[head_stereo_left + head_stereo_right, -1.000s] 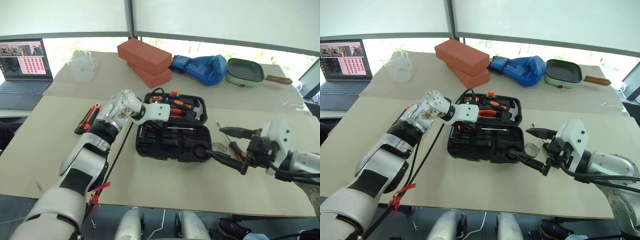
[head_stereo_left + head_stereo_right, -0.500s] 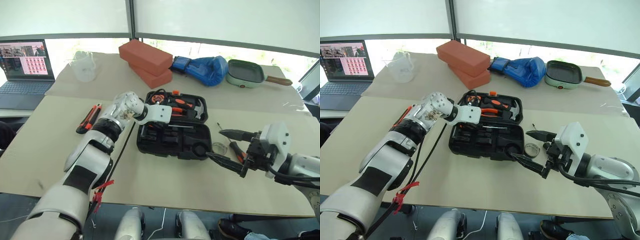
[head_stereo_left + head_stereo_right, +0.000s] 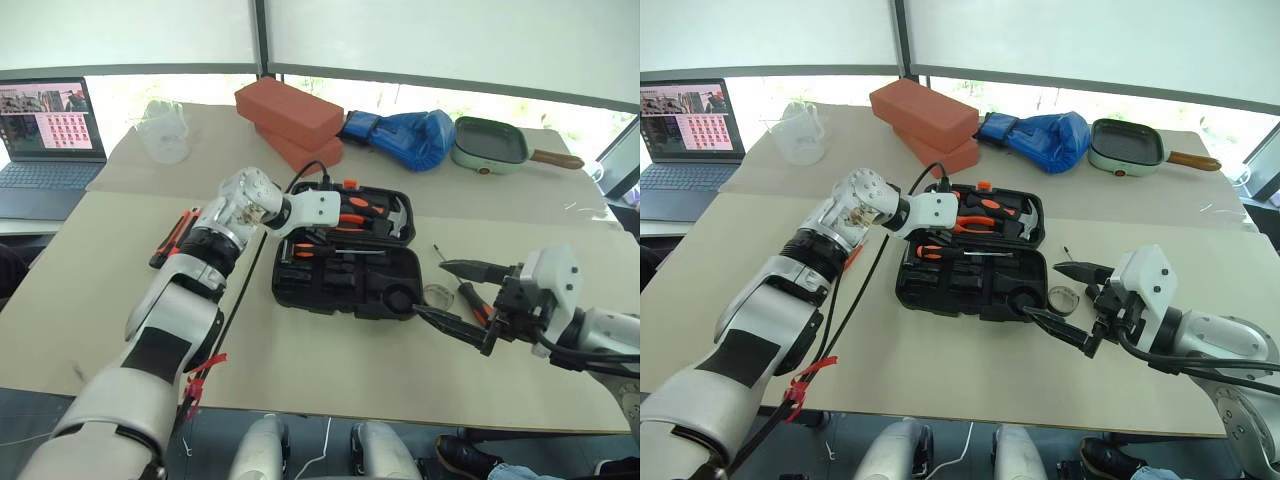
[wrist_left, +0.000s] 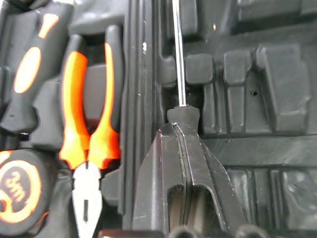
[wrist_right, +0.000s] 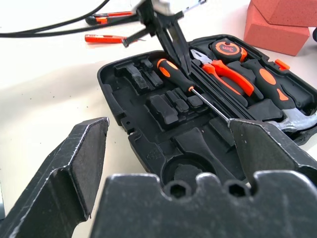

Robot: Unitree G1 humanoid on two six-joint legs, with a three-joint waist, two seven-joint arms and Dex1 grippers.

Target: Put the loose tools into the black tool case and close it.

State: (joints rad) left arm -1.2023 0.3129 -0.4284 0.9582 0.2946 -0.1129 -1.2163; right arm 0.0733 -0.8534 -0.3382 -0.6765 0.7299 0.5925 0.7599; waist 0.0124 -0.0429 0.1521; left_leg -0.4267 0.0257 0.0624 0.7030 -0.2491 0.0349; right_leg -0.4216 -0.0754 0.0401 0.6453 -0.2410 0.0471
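Note:
The black tool case (image 3: pixel 340 287) lies open in the middle of the table. In its lid sit orange-handled pliers (image 3: pixel 356 208) and a hammer (image 3: pixel 396 214). A black-and-orange screwdriver (image 5: pixel 173 73) lies in the case's front half. My left gripper (image 5: pixel 180 62) is shut, its tips right at that handle. Right of the case my right gripper (image 3: pixel 428 287) hangs open and holds nothing. Behind it another screwdriver (image 3: pixel 470 300) lies on the table. The orange-and-black utility knife (image 3: pixel 176 236) lies left of my left arm, with a thin orange tool (image 5: pixel 105 38) near it.
Two bricks (image 3: pixel 290 112), a blue boxing glove (image 3: pixel 405 135) and a green pan (image 3: pixel 490 143) line the back. A clear beaker (image 3: pixel 165 130) and a laptop (image 3: pixel 45 130) stand at the back left. A small round roll (image 3: pixel 1062 298) lies by the case's right end.
The screwdriver's orange handle now shows in the case under my left gripper. Both arms have hardly moved, and both grippers keep their state.

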